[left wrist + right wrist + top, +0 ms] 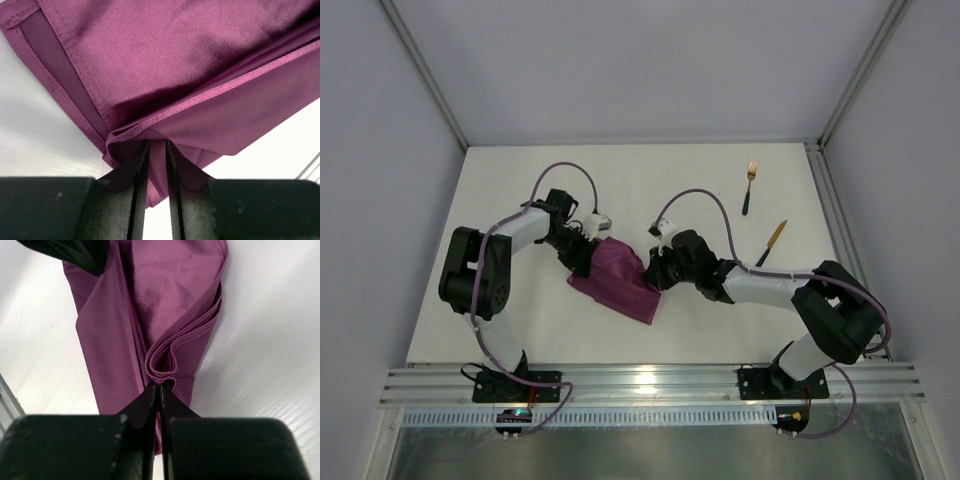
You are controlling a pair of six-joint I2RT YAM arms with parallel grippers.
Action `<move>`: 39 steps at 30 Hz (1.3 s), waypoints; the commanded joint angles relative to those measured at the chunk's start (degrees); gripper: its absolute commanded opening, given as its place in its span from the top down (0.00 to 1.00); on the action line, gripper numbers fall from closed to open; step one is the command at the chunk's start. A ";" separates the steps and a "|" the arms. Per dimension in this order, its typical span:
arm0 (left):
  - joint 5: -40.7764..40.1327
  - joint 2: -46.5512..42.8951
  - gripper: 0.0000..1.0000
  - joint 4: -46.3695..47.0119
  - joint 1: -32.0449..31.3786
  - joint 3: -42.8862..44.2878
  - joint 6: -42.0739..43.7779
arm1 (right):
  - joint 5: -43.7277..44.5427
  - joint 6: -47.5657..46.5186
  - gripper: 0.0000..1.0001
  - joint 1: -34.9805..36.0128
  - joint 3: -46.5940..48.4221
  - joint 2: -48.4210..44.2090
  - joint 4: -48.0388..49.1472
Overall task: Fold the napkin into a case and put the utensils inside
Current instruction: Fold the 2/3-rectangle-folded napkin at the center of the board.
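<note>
Top view: only here do you get the full layout. The napkin (618,280) is a folded, rumpled oblong at desk (520,320) ctr, btwn the two arms. Fork (750,182) & knife (772,243) show in this view only, far right, well apart from the cloth.
Napkin axis: long axis runs diagonal in top view, far-left end to near-right end. The near-right end is broad and squared off.
Left hand (582,262): sits at the napkin's left edge, toward its far end.
Left wrist view: gives you the finger gap that the top view hides. Left hand (157,146) is narrow, w/ the fingers still slightly apart at the cloth. The napkin (175,60) fans out from the tips, hems & overlapping layers plain.
Right hand (656,274): sits at the napkin's right edge, approx mid-length.
Right wrist view: right hand (160,386) is all but closed, clamping a stack of pleated hems. The napkin (165,290) runs straight away from the tips, several layers showing.
Fork: tines to the far edge, dark handle toward you. Axis near straight front-to-back.
Knife: gold blade far-right, dark handle near-left. Axis diagonal, a bit nearer you than the fork.
</note>
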 commanded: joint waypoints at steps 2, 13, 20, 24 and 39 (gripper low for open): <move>-3.74 3.40 0.78 1.49 0.00 -0.31 0.12 | 4.43 -6.97 0.96 3.37 -1.22 -3.25 1.03; -3.13 4.36 0.78 0.43 0.00 0.13 -0.32 | 10.31 -13.47 0.95 13.74 -1.32 -0.53 0.77; -2.78 4.80 0.79 -0.01 -0.09 0.57 -0.84 | 15.68 -16.20 0.95 19.90 -0.09 1.75 1.03; -2.60 4.98 0.79 -0.18 -0.09 0.75 -0.93 | 18.84 -16.99 0.95 22.89 2.11 4.74 -1.60; -3.65 2.26 0.73 -3.43 0.09 4.79 -0.76 | 20.07 -15.76 0.96 23.51 2.55 8.70 -5.56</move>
